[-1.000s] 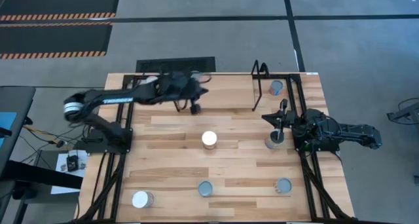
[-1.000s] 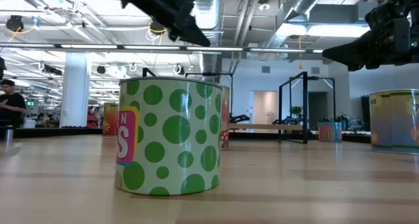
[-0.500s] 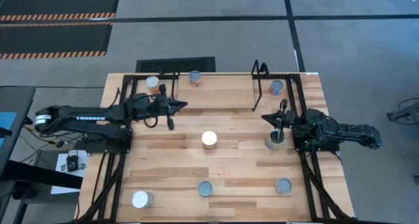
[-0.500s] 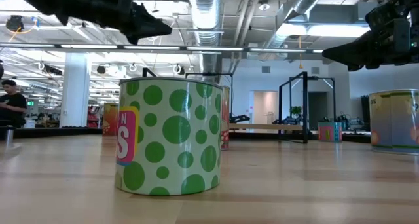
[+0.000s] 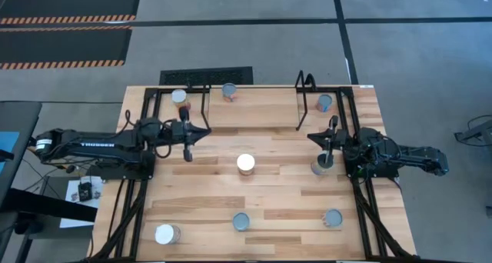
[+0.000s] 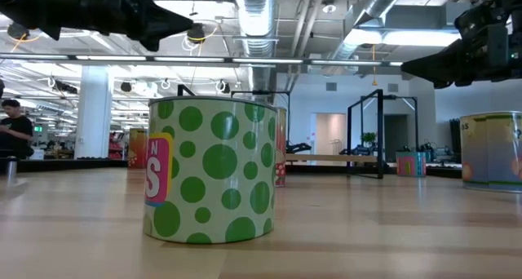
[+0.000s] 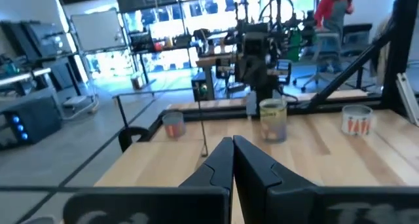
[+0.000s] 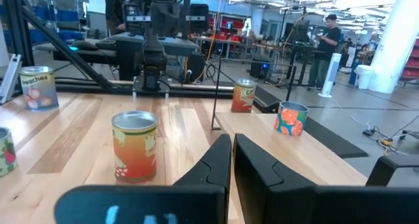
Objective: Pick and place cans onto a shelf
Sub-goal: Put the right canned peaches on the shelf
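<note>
Several cans stand upright on their bases. One is on the light-wood shelf at the far edge, and it also shows in the right wrist view. One stands left of the shelf and one right of it. A white-topped can stands mid-table. My left gripper is shut and empty, above the table left of the shelf. My right gripper is slightly open and empty, beside a can.
Three more cans stand near the front edge. Black rod uprights stand at the shelf's ends. A green-dotted can fills the low view. People show in the room behind.
My left gripper has drawn back from over the shelf's left end toward the table's left and near edges. This has uncovered the two cans at the far left. The right arm has kept still.
</note>
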{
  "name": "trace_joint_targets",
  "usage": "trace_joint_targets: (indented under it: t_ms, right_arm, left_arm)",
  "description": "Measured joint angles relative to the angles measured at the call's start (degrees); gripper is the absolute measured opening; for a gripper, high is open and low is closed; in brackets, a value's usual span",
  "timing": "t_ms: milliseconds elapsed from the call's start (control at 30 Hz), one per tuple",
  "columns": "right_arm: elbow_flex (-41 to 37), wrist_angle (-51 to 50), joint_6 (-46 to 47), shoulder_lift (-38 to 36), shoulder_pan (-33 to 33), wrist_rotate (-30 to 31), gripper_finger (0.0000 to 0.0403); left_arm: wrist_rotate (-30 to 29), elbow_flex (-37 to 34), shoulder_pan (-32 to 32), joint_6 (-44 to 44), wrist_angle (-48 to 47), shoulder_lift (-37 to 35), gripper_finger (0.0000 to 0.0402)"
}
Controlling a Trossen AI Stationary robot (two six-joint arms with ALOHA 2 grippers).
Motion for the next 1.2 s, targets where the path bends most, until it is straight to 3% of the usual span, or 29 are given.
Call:
trace_joint_targets:
  t_ms: [300,467,567,667,900,1200]
  right_arm:
    - [0.2,0.4,5.0,0.0,0.5,-0.4,0.0045]
    - [0.3,6.3,6.2,0.0,0.6,-1.3,0.0044]
    - [0.3,5.3,7.8,0.1,2.0,-3.0,0.0027]
    - [0.3,4.2,8.4,1.7,4.5,-0.1,0.0009]
    - [7.5,-2.9,13.8,11.7,14.4,9.1,0.0005]
    - [22.9,-21.4,28.5,33.3,30.6,21.2,0.0005]
  left_arm:
    - [-0.8,-7.7,0.0,-4.1,8.8,-3.4,0.0]
    - [-1.0,-9.4,0.0,-4.2,8.8,-5.1,0.0]
    - [-1.1,-9.4,0.1,-4.2,8.6,-5.6,0.0]
    - [-1.2,-9.4,0.1,-4.0,8.6,-6.0,0.0]
    - [-2.5,-9.4,0.1,-4.0,8.1,-5.9,0.0]
    - [-2.5,-9.4,0.1,-2.9,7.9,-5.9,0.0]
